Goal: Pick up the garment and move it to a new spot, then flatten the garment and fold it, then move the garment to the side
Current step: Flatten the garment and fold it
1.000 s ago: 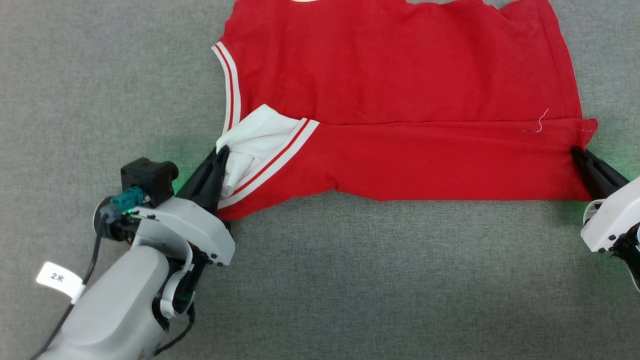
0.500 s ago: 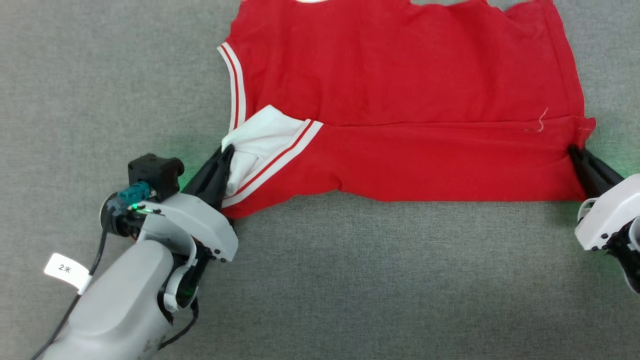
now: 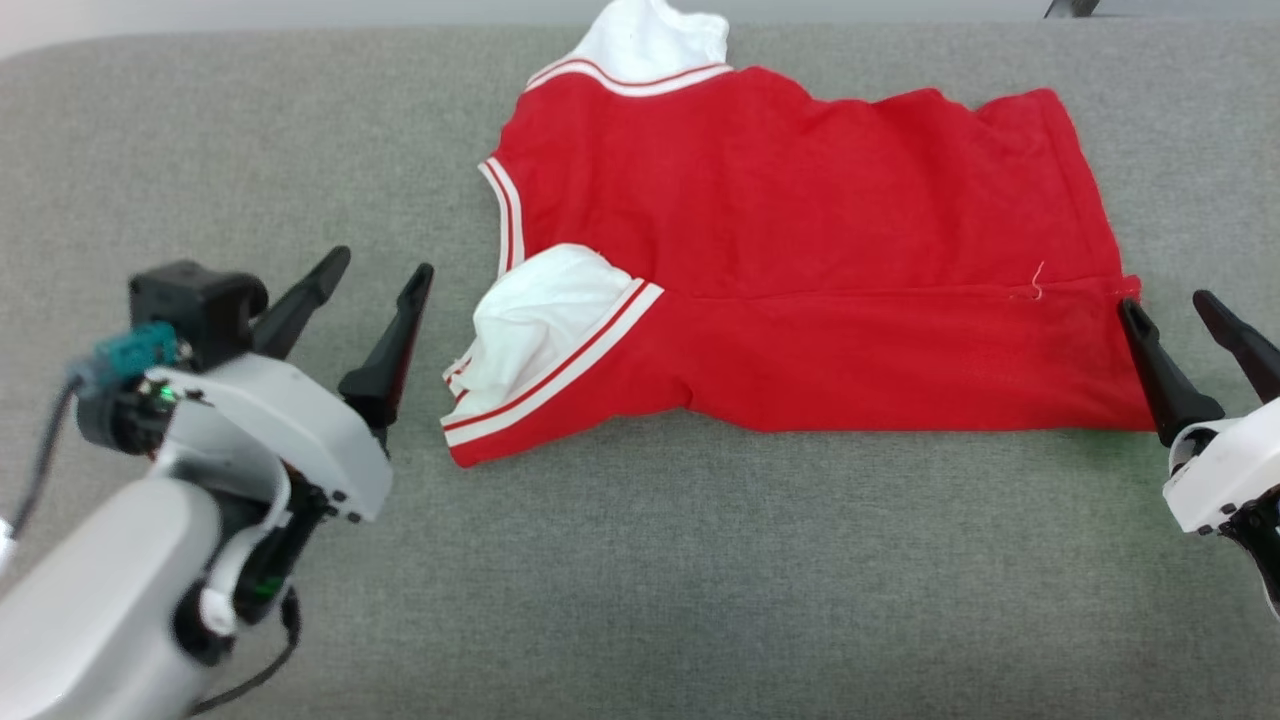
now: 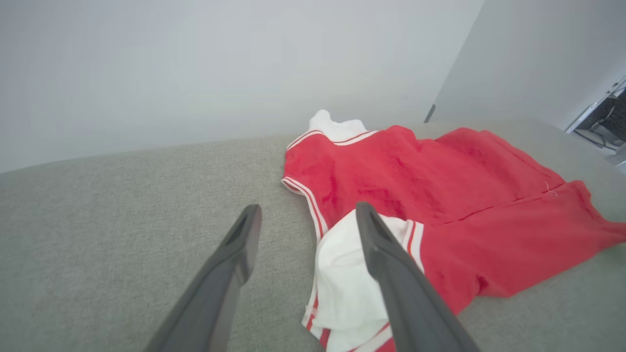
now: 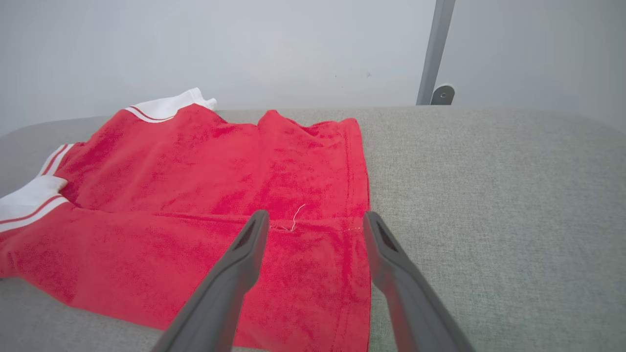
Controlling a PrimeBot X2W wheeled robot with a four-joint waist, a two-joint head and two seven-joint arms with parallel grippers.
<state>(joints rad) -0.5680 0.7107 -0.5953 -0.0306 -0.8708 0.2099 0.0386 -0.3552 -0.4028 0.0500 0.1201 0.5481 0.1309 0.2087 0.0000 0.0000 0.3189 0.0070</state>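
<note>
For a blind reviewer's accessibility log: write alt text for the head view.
A red garment lies spread on a grey padded surface, its near part folded over. The open left gripper sits apart from it, beside the near white sleeve; the open right gripper stands at the garment's right edge. Neither holds anything.

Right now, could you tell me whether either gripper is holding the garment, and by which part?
Nothing is held: the left gripper and the right gripper both have open jaws, and the garment lies free.

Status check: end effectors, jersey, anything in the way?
Left end effector open, clear of jersey. Right end effector open at its edge. Jersey part-folded, flat. Nothing blocking.
</note>
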